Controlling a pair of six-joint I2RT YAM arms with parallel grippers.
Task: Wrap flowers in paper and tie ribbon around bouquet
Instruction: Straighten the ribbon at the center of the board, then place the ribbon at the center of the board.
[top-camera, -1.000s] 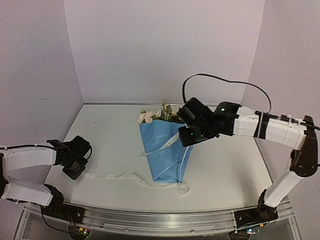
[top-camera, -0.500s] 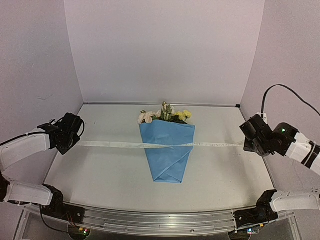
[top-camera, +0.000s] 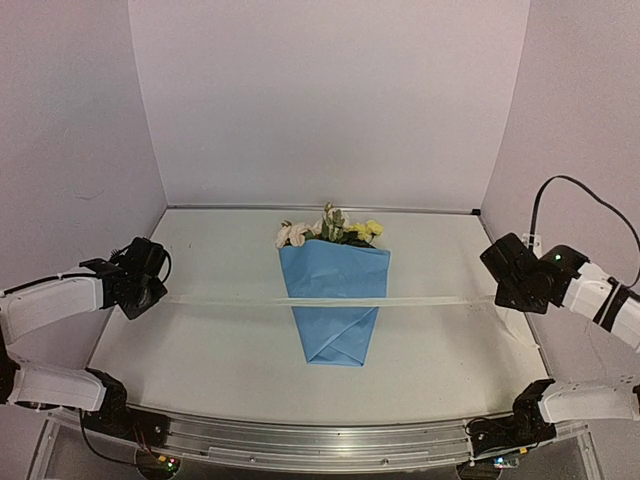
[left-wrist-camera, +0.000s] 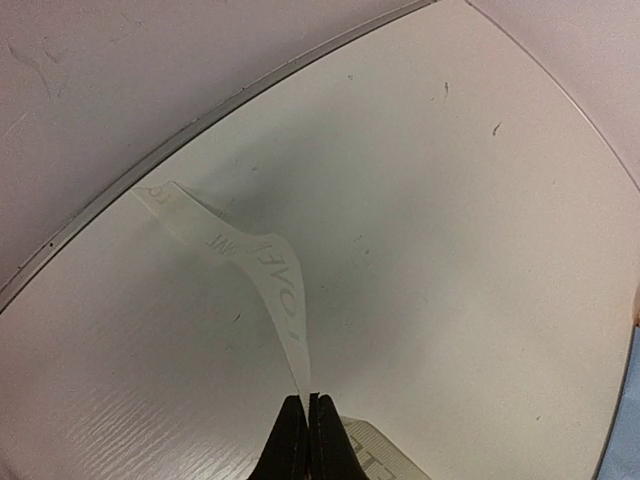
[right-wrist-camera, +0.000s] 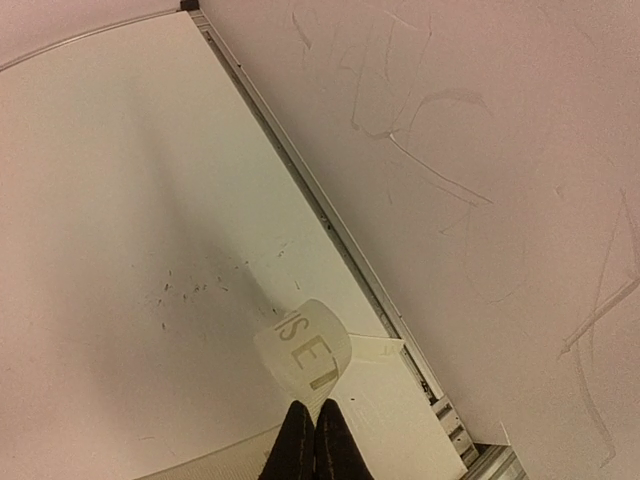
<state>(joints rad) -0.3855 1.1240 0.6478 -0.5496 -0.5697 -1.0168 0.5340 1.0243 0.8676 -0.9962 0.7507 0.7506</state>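
Ribbon (top-camera: 220, 299) crosses bouquet (top-camera: 335, 330) overhead; wrist views alone show both jaws clamped on it.

**Ribbon line splits the bench**

The ribbon (top-camera: 430, 299) runs taut from left hand (top-camera: 158, 294) to right hand (top-camera: 496, 296), crossing the bouquet (top-camera: 335, 335) mid-bench (top-camera: 210, 350). Open surface lies on either side of it. Walls (top-camera: 330, 100) close three sides.

The ribbon (left-wrist-camera: 283, 300) bore pale printed capitals: "LOVE" showed in the left wrist view, "ISE" on its curled end in the right wrist view — the rest was unreadable.
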